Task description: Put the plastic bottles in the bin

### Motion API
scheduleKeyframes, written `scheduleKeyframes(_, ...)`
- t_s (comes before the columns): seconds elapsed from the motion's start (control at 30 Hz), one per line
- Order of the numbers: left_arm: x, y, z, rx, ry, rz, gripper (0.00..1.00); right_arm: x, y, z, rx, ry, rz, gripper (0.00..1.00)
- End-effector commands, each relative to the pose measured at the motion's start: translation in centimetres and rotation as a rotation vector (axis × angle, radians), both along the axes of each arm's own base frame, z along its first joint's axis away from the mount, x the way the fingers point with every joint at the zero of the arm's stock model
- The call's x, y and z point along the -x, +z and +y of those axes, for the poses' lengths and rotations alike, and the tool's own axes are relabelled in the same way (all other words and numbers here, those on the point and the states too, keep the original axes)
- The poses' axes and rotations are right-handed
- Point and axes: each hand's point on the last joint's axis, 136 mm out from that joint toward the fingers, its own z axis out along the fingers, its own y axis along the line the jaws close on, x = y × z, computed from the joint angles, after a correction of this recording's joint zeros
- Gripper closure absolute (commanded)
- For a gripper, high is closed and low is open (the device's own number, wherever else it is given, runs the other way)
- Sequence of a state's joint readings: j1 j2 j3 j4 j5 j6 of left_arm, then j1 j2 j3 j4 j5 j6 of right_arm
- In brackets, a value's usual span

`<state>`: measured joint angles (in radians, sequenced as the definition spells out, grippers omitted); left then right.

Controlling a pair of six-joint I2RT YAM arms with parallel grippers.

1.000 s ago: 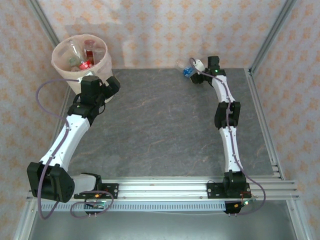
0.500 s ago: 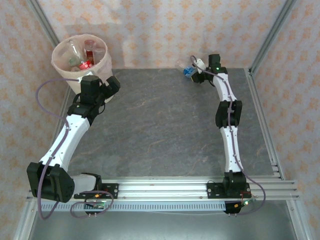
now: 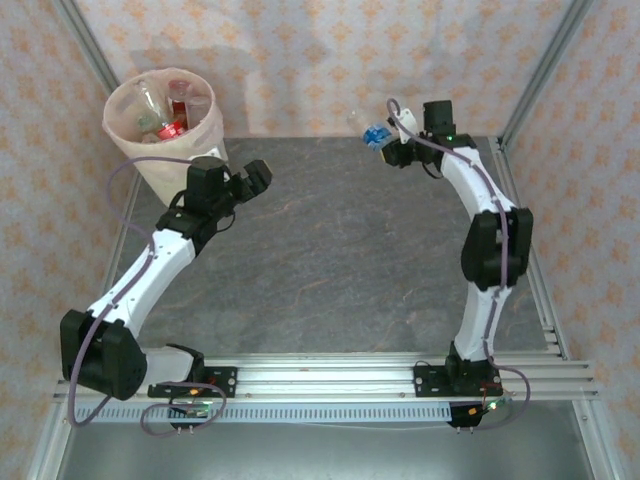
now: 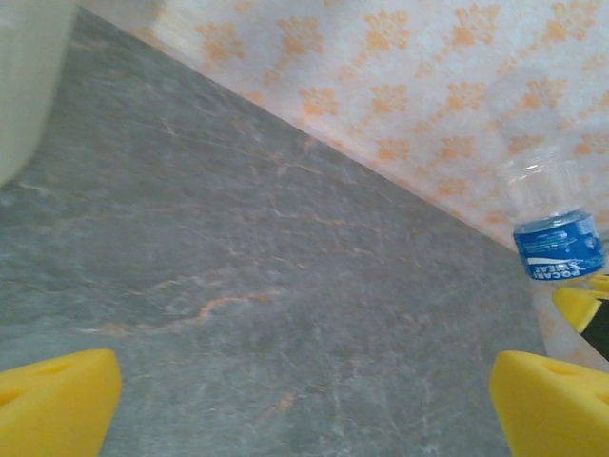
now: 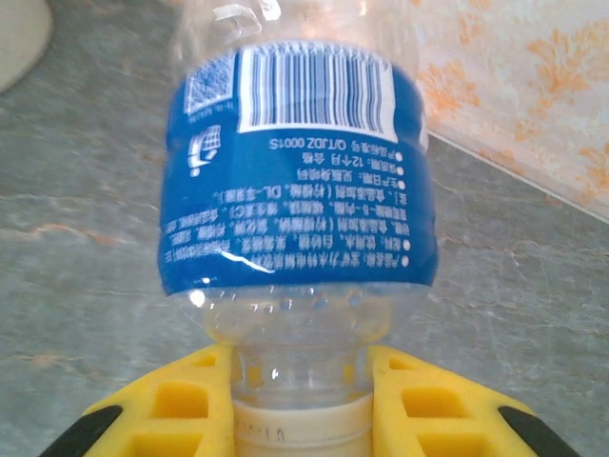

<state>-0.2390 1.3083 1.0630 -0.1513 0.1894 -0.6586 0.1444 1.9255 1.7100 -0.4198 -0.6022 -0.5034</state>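
My right gripper (image 3: 393, 140) is shut on a clear plastic bottle (image 3: 371, 132) with a blue label, at the back of the table near the wall. The right wrist view shows both yellow fingers (image 5: 181, 405) clamped on the neck of this bottle (image 5: 300, 181), just above its white cap (image 5: 300, 433). My left gripper (image 3: 256, 180) stands open and empty over the grey table, right of the bin (image 3: 140, 158). From the left wrist the blue-label bottle (image 4: 557, 243) appears at the far right. Several plastic bottles (image 3: 165, 108) lie inside the cream-pink bin.
The grey stone-pattern table (image 3: 330, 250) is walled by orange-patterned panels, with metal frame posts at the back corners. A pale edge of the bin (image 4: 24, 76) sits at the top left of the left wrist view. Aluminium rails (image 3: 330, 380) run along the near edge.
The right arm has raised its elbow and lifted the blue-label bottle well up. The left arm has swung right, away from the bin, still open.
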Motion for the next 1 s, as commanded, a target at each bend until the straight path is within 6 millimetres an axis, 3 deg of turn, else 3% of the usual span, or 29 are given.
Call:
scheduleKeyframes(0.0, -0.7, 0.8, -2.4, 0.068, -0.051, -0.028, 0.00, 1.1, 1.9, 1.3, -0.136, -0.131, -0.092, 1.00)
scheduleKeyframes(0.27, -1.5, -0.1, -6.0, 0.156, -0.146, 0.002, 0.00, 8.8, 1.2, 4.8, -0.453, -0.221, -0.015, 1.00)
scheduleKeyframes(0.43, -2.6, 0.4, -10.5, 0.313, -0.309, -0.008, 0.00, 13.0, 0.2, 8.5, -0.568, -0.128, 0.072, 1.00)
scheduleKeyframes(0.57, -3.4, 1.9, -13.6, 0.433, -0.424, -0.086, 0.00, 14.2, 0.1, 10.5, -0.640, -0.120, 0.112, 1.00)
scheduleKeyframes(0.77, -4.0, 0.2, -16.3, 0.340, -0.441, -0.015, 0.00, 15.7, 1.0, 13.4, -0.718, 0.012, 0.125, 1.00)
scheduleKeyframes(0.83, -4.4, -0.2, -16.6, 0.326, -0.424, -0.002, 0.00, 16.5, 1.1, 14.3, -0.722, 0.068, 0.134, 1.00)
scheduleKeyframes(0.97, -5.4, -1.8, -15.3, 0.303, -0.314, 0.018, 0.00, 17.4, 2.0, 14.8, -0.748, 0.121, 0.117, 1.00)
